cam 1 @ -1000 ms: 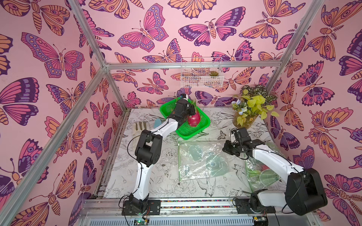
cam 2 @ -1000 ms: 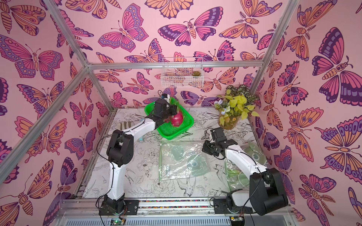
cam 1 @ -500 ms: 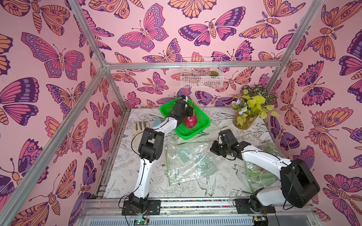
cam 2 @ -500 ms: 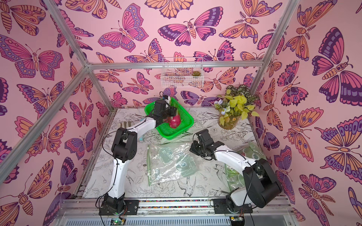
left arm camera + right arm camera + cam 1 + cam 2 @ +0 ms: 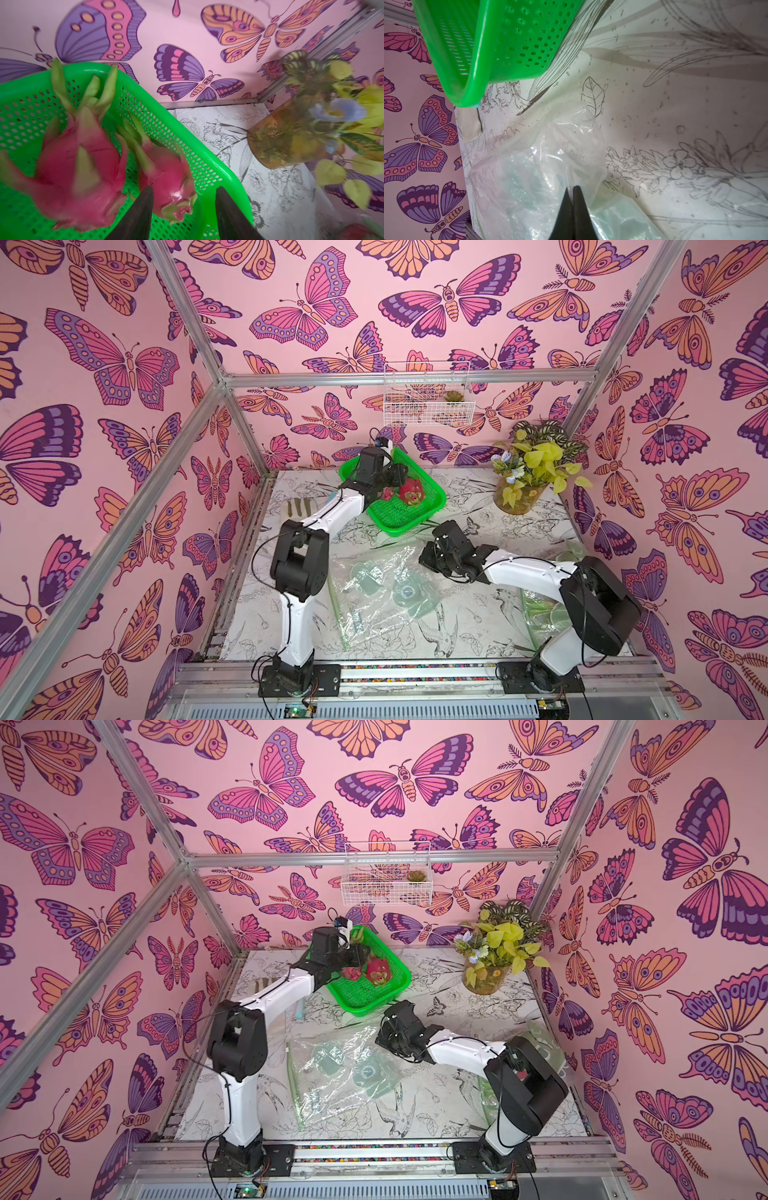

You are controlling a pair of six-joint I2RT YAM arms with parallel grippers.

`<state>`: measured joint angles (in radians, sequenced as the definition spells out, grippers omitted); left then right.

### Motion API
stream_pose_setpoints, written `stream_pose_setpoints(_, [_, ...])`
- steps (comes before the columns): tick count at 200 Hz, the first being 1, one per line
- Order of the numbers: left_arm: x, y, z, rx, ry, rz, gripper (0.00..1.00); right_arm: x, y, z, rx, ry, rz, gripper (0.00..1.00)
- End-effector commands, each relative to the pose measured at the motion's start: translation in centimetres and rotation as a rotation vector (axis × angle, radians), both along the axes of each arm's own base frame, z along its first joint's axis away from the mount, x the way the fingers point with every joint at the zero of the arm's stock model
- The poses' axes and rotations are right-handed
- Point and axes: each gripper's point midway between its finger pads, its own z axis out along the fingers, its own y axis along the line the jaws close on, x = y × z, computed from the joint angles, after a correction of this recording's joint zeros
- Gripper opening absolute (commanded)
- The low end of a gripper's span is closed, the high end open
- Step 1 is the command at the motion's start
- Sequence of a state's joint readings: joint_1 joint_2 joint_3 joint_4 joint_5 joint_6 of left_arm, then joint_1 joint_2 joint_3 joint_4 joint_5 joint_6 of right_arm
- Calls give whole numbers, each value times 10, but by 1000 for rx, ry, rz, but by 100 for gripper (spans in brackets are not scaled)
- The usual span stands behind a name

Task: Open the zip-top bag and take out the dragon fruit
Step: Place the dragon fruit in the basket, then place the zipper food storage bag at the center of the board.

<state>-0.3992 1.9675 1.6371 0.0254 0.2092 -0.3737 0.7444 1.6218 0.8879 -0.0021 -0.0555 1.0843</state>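
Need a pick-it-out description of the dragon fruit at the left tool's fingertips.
Find the green mesh basket at the back of the table, left of the potted plant. Two fruits lie in it; the dragon fruit you want has one end between the fingers of the open left tool. Unlike the other dragon fruit, it hugs the rim on the plant's side.

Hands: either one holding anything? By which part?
Right hand is shut on the zip-top bag, pinching its thin film near a corner. Left hand is open over the dragon fruit in the green basket, holding nothing.
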Motion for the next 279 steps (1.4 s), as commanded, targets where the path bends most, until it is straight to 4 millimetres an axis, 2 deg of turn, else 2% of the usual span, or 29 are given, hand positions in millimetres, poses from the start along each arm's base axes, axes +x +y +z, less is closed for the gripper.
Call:
stream_pose_setpoints(1, [-32,14,44,-18,-61,-20,51,14,15,17,54,-63,-57,0])
stream_pose_setpoints(13, [-53,20,52,-25,-52,-32,50,17,18,18,65,-72,-81,0])
stream_pose_setpoints(32, [-86,37,46,-23,21,-2,50,22,20,18,101,-79,-114,0])
stream_pose_setpoints(70, [-150,57,3,-17,207,-7,50,25,13,19,139,-92,-187,0])
stream_pose_setpoints(88, [-174,65,-16,-27,268,3,50,23,12,23,143,-95,-178,0])
stream_pose_setpoints(104, [-189,73,-25,-22,285,17,50,18,17,24,137,-79,-133,22])
stream_pose_setpoints(112, [-192,76,-32,-8,303,29,50,13,20,27,137,-71,-90,29])
stream_pose_setpoints(115, [-197,79,-21,-15,278,30,50,12,21,28,134,-74,-72,33])
stream_pose_setpoints(127, [-203,82,-20,-12,276,31,50,4,17,33,83,-77,-18,46])
stream_pose_setpoints(129, [-204,82,-19,-14,275,30,50,2,14,30,62,-69,-13,47])
stream_pose_setpoints(131, [-204,82,-19,-14,276,30,50,1,12,38,59,-83,-10,48])
stream_pose_setpoints(136, [-206,81,-18,-17,274,21,50,-2,5,40,23,-88,6,50])
stream_pose_setpoints(159, [-214,73,-8,-27,255,-24,50,-17,-34,56,-106,-122,38,55])
stream_pose_setpoints(187, [-218,66,-3,-21,240,-50,50,-29,-97,88,-286,-195,-21,57])
stream_pose_setpoints(216, [-210,57,1,0,226,-65,49,-47,-162,111,-536,-202,-87,56])
stream_pose_setpoints(237, [-206,50,2,8,215,-70,49,-57,-199,118,-741,-165,-119,58])
stream_pose_setpoints(249, [-203,47,4,3,208,-72,49,-62,-216,118,-831,-142,-140,63])
stream_pose_setpoints(253, [-203,47,6,-2,203,-75,49,-64,-220,117,-852,-134,-147,64])
stream_pose_setpoints(255, [-199,45,-4,7,226,-75,49,-65,-222,117,-861,-128,-151,65])
stream_pose_setpoints(258, [-198,43,-7,8,235,-78,49,-67,-225,116,-875,-120,-155,65])
stream_pose_setpoints(279, [-198,37,-14,14,250,-95,49,-76,-239,107,-951,-75,-166,69])
